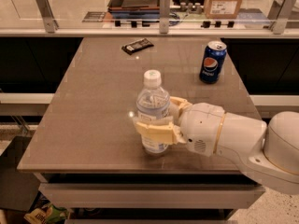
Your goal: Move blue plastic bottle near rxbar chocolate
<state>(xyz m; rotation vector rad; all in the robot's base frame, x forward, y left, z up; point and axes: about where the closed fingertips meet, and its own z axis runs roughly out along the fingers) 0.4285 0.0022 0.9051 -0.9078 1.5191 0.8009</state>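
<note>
The blue plastic bottle (152, 107), clear with a white cap and a white-and-blue label, stands upright near the table's front edge. My gripper (159, 120) comes in from the right and is shut on the bottle around its lower body; one cream finger (152, 130) crosses in front of it, the other sits behind. The rxbar chocolate (137, 45), a flat black bar, lies at the far side of the table, to the left, well away from the bottle.
A dark blue Pepsi can (212, 62) stands at the far right of the brown table (93, 106). A glass rail with metal posts (163, 6) runs behind the table. A cardboard box (224, 1) and a tray sit beyond it.
</note>
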